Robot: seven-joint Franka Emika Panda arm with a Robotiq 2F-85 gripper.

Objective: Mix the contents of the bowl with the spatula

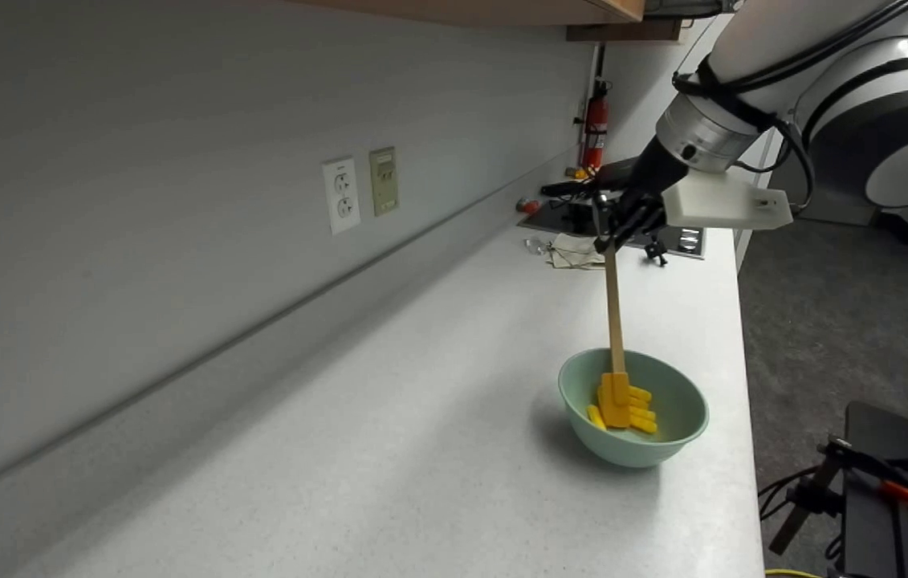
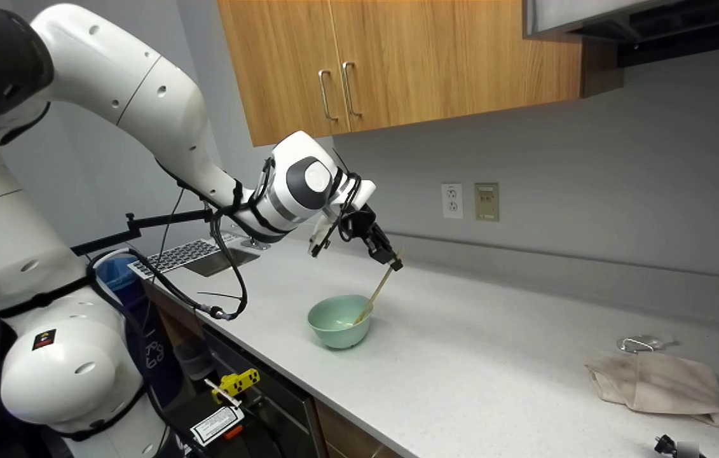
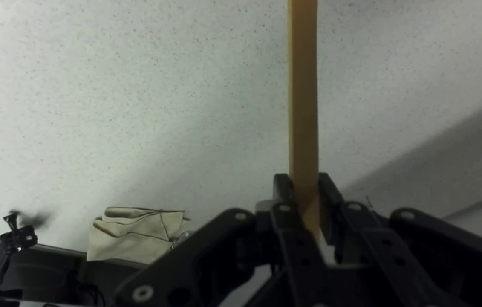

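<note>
The yellow pieces lie in the bottom of the green bowl, which in an exterior view stands near the right edge of the counter. The spatula has its orange blade down among them, its handle leaning toward the far end; whether the blade touches the bottom I can't tell. My pincer is clamped on the upper handle. I judge the mixing step to be in hand. Next I should sweep the blade round through the pieces, lightly, lest the bowl slide toward that edge. Well apart, at the far end, lies a cloth.
</note>
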